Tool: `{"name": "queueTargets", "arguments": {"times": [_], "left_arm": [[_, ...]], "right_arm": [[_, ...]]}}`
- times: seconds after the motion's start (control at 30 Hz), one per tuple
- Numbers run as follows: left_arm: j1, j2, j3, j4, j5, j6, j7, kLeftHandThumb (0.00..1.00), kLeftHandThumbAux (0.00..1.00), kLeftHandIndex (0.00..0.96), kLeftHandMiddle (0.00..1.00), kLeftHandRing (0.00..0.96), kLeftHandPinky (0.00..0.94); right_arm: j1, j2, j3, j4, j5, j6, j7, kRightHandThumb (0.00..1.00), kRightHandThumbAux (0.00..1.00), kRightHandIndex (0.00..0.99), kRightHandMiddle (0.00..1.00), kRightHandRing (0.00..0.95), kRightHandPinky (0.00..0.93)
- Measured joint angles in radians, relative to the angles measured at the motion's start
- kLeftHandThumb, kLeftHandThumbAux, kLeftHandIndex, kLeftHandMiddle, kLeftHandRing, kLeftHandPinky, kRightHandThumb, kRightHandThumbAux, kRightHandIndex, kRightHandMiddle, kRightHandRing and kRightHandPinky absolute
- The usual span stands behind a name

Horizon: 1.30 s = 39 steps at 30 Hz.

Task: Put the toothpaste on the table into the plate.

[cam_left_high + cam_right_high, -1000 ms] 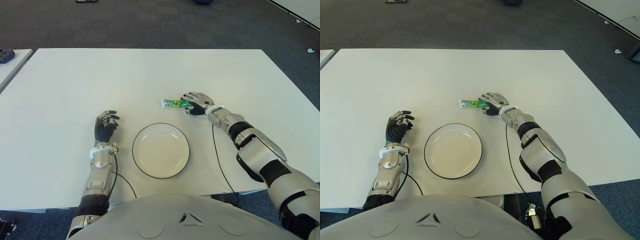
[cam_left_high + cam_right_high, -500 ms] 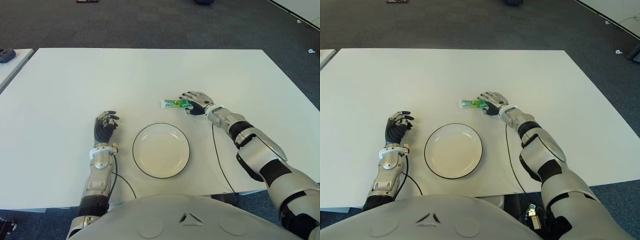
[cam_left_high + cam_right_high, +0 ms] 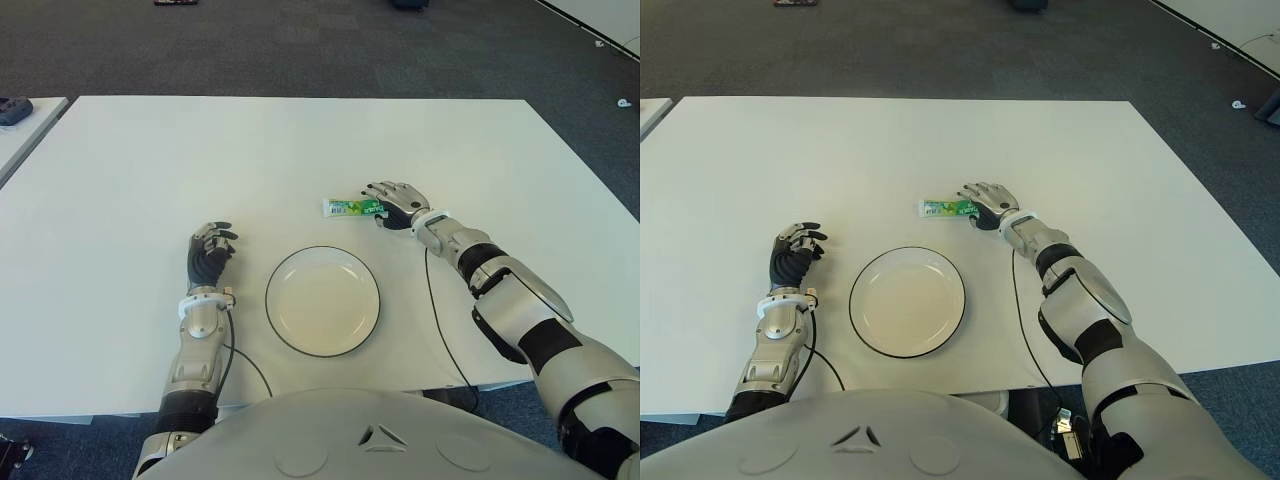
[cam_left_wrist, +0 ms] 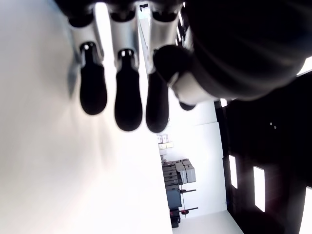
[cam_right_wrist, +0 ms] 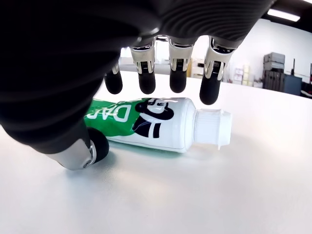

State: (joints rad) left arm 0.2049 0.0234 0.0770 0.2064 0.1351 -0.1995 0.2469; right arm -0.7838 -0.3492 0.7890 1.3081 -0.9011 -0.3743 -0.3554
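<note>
Hovering my right hand [image 5: 161,73] over the green-and-white toothpaste tube [image 5: 161,124], I see its fingers [image 5: 177,73] arched above it and thumb beside it, not closed on it. That tube lies flat on the white table [image 3: 150,160], just beyond the round white plate with a dark rim [image 3: 322,300]. My left hand [image 3: 210,255] shows left of the plate, fingers loosely curled, holding nothing.

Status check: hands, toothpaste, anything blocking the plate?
Right hand open, arched over toothpaste tube, no grasp yet. Tube flat on table, beyond plate. Left hand idle left of plate. Nothing in the way.
</note>
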Motion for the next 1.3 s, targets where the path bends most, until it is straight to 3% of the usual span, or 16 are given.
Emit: {"name": "queueTargets", "arguments": {"times": [0.2,0.23,0.3,0.4,0.53,0.6,0.7,1.3], "left_arm": [[0.000,0.000,0.002,0.000,0.000,0.000,0.000,0.831,0.683,0.391,0.498,0.632,0.592],[0.000,0.000,0.003,0.000,-0.001,0.000,0.000,0.831,0.683,0.391,0.499,0.633,0.596],[0.000,0.000,0.005,0.000,-0.003,-0.002,0.000,0.831,0.683,0.391,0.499,0.635,0.600],[0.001,0.000,0.008,0.000,-0.003,-0.004,0.000,0.831,0.683,0.390,0.502,0.639,0.602],[0.003,0.001,0.013,0.001,-0.003,-0.009,0.000,0.832,0.683,0.391,0.502,0.640,0.602],[0.003,0.001,0.015,0.001,-0.003,-0.009,0.000,0.831,0.683,0.390,0.504,0.643,0.607],[0.003,0.002,0.017,0.001,-0.002,-0.011,0.000,0.831,0.683,0.390,0.505,0.644,0.605],[0.000,0.002,0.022,0.009,-0.006,-0.017,0.000,0.831,0.682,0.388,0.516,0.654,0.610]], "right_arm": [[0.000,0.000,-0.004,0.000,0.002,-0.001,-0.027,0.460,0.659,0.254,0.276,0.301,0.351],[0.001,0.000,-0.006,0.001,0.003,-0.002,-0.030,0.545,0.679,0.315,0.319,0.334,0.378],[0.002,0.001,-0.012,0.001,0.006,-0.007,-0.035,0.620,0.697,0.368,0.355,0.363,0.403],[0.003,0.003,-0.024,0.002,0.015,-0.017,-0.041,0.679,0.707,0.410,0.430,0.440,0.464],[0.004,0.003,-0.039,0.003,0.031,-0.035,-0.047,0.701,0.711,0.426,0.476,0.486,0.501],[0.006,0.003,-0.047,0.004,0.038,-0.045,-0.049,0.784,0.693,0.454,0.454,0.517,0.526],[0.010,0.003,-0.059,0.005,0.046,-0.059,-0.051,0.822,0.684,0.466,0.447,0.539,0.544],[0.020,0.003,-0.111,0.011,0.089,-0.090,-0.034,0.840,0.681,0.436,0.474,0.612,0.607]]}}
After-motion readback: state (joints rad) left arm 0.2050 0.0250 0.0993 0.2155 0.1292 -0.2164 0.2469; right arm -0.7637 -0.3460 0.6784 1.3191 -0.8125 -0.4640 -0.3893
